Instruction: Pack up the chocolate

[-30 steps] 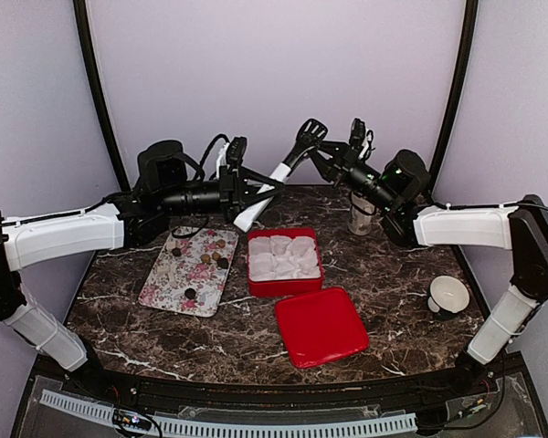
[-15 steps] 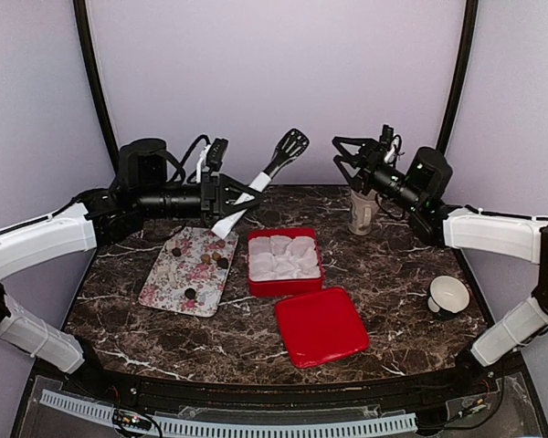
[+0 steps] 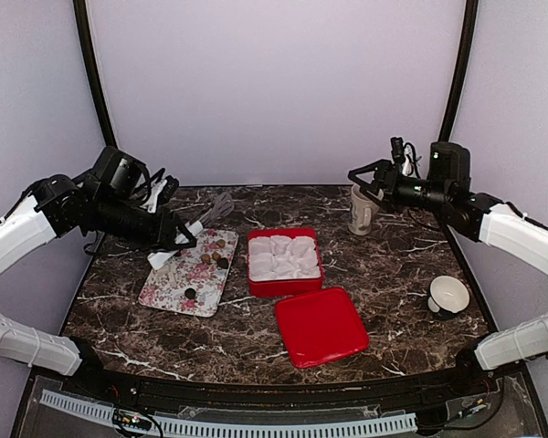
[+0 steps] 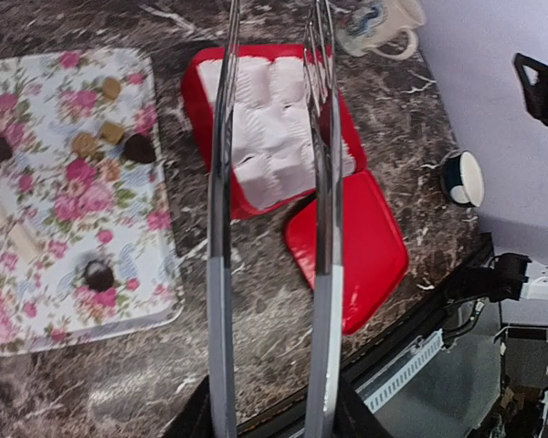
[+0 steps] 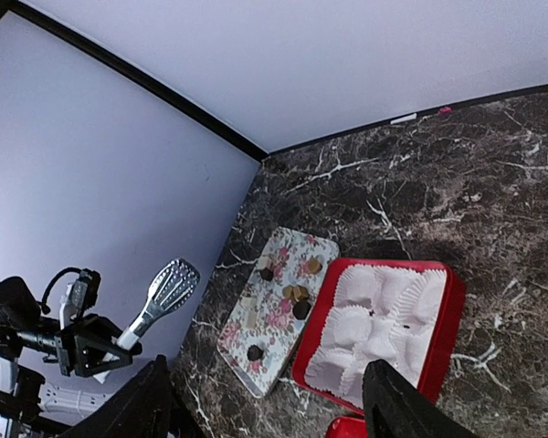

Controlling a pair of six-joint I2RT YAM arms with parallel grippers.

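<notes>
Top external: left arm well above floral tray, left gripper clamped on tongs, tong head blurred. Right arm held high, right gripper spread wide, up by mug. On tray: chocolate balls, beside red box.
Left wrist: six balls countable, three dark, three tan; tong arms apart; white paper cups fill box; red lid just beside it.
Right wrist: fingers wide apart; tong head perforated.
</notes>
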